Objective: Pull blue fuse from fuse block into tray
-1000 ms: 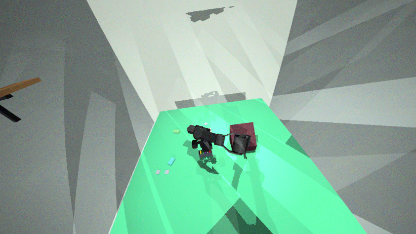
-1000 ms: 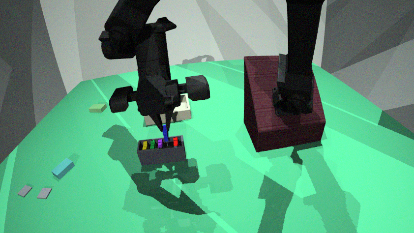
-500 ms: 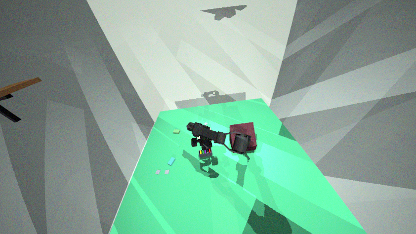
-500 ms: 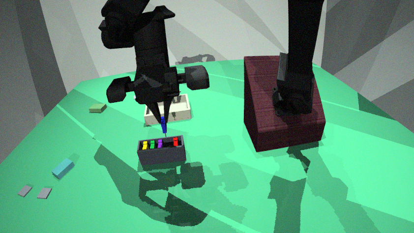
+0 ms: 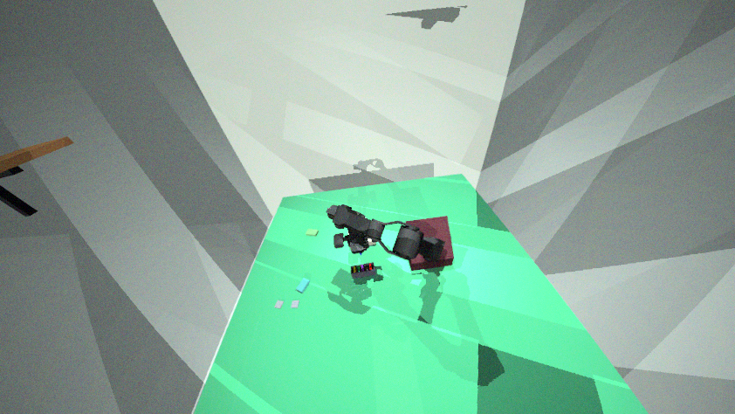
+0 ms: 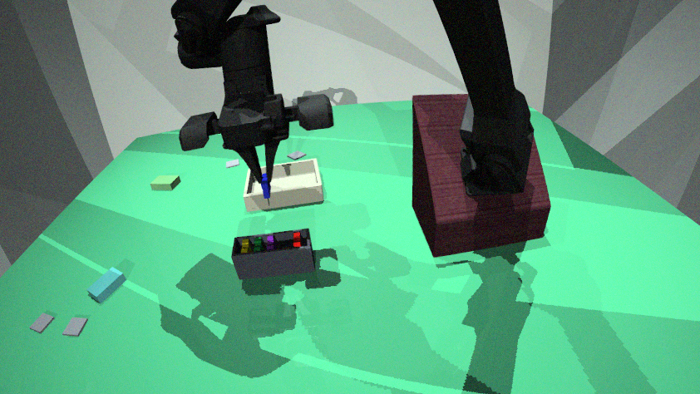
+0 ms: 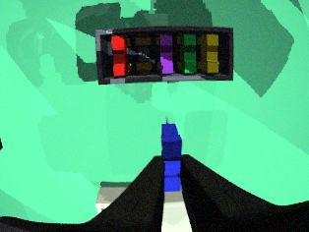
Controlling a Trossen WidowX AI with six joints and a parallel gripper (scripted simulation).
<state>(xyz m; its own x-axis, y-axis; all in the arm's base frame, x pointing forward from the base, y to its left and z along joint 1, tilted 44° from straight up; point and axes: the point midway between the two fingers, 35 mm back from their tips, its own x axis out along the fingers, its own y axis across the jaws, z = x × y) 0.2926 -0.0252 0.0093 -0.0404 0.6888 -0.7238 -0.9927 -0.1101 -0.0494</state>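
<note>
The blue fuse (image 6: 265,186) (image 7: 171,147) is upright between the fingertips. My gripper (image 6: 264,179) (image 7: 170,163) is shut on it and holds it in the air. The dark fuse block (image 6: 273,263) (image 7: 164,80) stands on the green table and holds a red fuse (image 6: 297,238) (image 7: 119,56), a purple one (image 6: 270,241) (image 7: 166,53), a green one (image 6: 258,243) (image 7: 189,53) and a yellow one (image 6: 245,245) (image 7: 212,53). The slot between red and purple is empty. The cream tray (image 6: 288,199) (image 7: 104,195) is empty; in the exterior view the fuse overlaps its near left wall. The top view hides the tray behind the arm.
A dark red wooden block (image 5: 430,226) (image 6: 431,195) stands under the arm's base. A cyan block (image 5: 303,285) (image 6: 105,284), a lime block (image 5: 312,232) (image 6: 165,183) and several thin grey plates, one being this plate (image 6: 75,326), lie on the table. Patchy shadows cross the table.
</note>
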